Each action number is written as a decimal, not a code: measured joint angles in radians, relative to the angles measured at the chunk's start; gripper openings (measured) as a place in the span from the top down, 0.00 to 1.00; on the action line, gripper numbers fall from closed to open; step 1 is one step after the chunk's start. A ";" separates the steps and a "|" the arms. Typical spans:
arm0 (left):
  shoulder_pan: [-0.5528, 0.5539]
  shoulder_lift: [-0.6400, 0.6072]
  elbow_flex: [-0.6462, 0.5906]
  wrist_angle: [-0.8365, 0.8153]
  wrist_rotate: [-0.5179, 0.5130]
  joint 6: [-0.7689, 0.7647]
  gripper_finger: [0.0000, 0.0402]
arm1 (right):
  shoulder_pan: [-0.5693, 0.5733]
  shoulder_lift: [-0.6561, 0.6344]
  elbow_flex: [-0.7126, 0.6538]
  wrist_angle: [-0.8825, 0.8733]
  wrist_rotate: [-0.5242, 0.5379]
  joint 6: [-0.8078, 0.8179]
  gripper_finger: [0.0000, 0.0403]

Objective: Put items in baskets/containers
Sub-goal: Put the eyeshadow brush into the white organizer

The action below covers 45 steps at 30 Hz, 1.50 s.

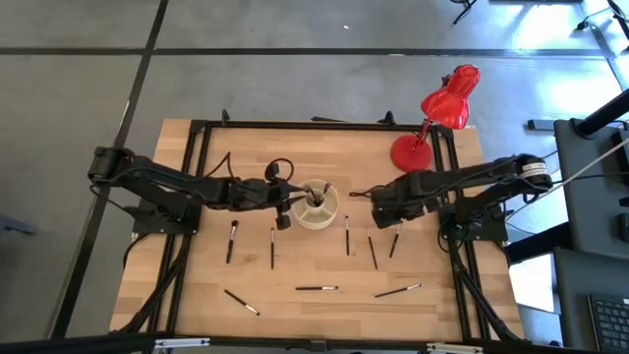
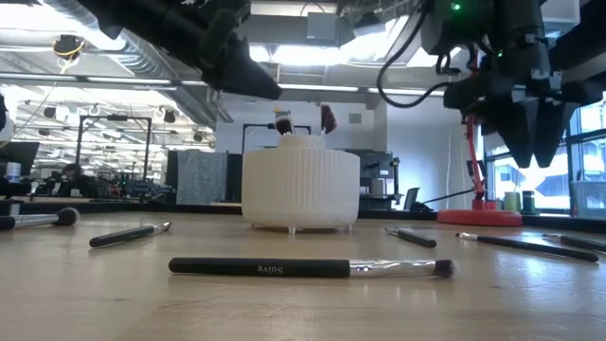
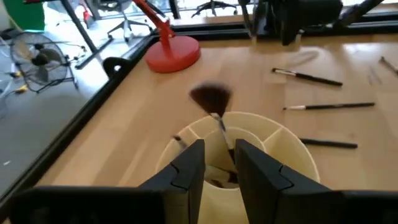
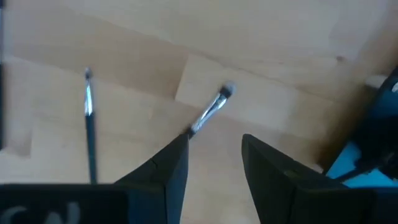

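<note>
The left gripper (image 3: 219, 163) is hovering at the 9 o'clock rim of the cream container (image 1: 317, 204), its fingers (image 3: 188, 168) standing a narrow gap apart with nothing clamped between them. Just past them a fluffy dark-tufted brush (image 3: 214, 106) is leaning upright in the container's centre cup — from table height two brush tips are poking above the ribbed wall (image 2: 301, 186).

The right gripper (image 4: 214, 163) is hanging at about 3 o'clock from the container, fingers parted and empty, pointing down over a silver-ferruled brush (image 4: 210, 111) lying on the wood; another brush (image 4: 90, 124) is lying just beside it.

Loose brushes are lying across the table (image 1: 177, 295) from 4 through 8 o'clock of the container — three (image 1: 371, 251) near the right gripper, two (image 1: 232, 241) below the left one, and three more (image 1: 316, 288) nearer the front edge.

A red desk lamp (image 1: 432, 123) is standing at the table's 1 o'clock corner.
</note>
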 joint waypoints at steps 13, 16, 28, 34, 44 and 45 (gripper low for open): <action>0.000 -0.102 0.000 -0.123 -0.024 -0.011 0.78 | 0.062 0.079 -0.104 0.170 0.054 0.092 0.47; 0.000 -0.107 0.000 -0.133 -0.024 -0.012 0.78 | 0.067 0.077 -0.141 0.165 0.054 0.104 0.44; 0.000 -0.107 0.000 -0.139 -0.024 -0.041 0.78 | 0.060 0.072 -0.339 0.478 0.034 0.153 0.46; 0.000 -0.107 0.000 -0.144 -0.156 -0.039 0.77 | 0.062 0.072 -0.356 0.512 -0.003 0.155 0.67; 0.000 -0.107 0.000 -0.142 -0.209 -0.045 0.77 | 0.042 0.074 -0.350 0.540 0.002 0.057 0.96; 0.000 -0.107 0.000 -0.144 -0.209 -0.043 0.77 | 0.042 0.074 -0.351 0.543 0.005 0.057 0.96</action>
